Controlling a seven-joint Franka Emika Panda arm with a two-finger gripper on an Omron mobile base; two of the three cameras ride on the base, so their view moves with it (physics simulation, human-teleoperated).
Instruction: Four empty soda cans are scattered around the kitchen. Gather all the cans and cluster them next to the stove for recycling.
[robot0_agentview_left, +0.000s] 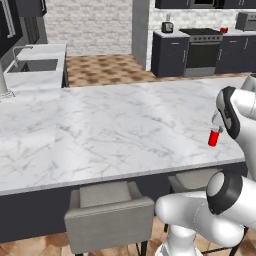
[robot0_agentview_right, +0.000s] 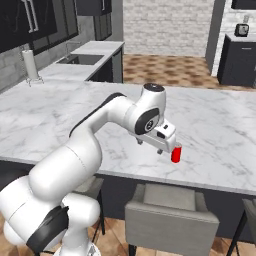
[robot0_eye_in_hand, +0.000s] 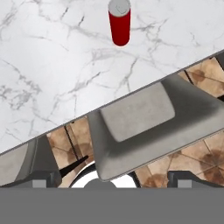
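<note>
step: reach can | gripper jaws spread, empty | soda can upright just ahead | centre jaws round it, then pinch mid-body

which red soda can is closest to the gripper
The upright red soda can on the white marble island counter, right beside the open gripper. The other red can sits far off beside the black stove.

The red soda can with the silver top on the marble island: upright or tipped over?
Upright. The red soda can stands on its base on the marble island, silver top up.
</note>
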